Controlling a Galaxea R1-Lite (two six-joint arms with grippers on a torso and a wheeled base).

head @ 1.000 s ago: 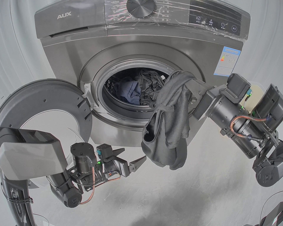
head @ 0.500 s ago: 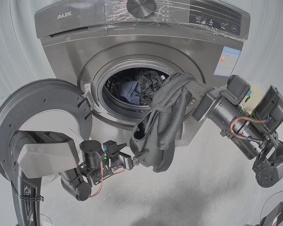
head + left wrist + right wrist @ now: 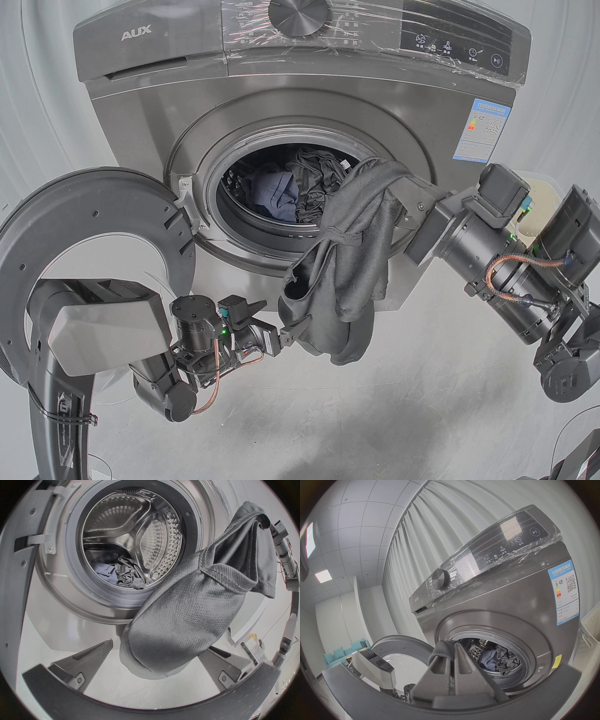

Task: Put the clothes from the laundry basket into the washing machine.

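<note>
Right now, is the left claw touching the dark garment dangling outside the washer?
Touching. The left wrist view shows the dark garment resting on one finger of the open left claw.

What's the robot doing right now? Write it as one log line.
right gripper: shut on grey garment by washing machine opening | left gripper: open around garment's hanging bottom | door: open

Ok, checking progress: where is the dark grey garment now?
Head view: the dark grey garment hangs from the right gripper across the right edge of the drum opening, lower end by the left gripper.
</note>
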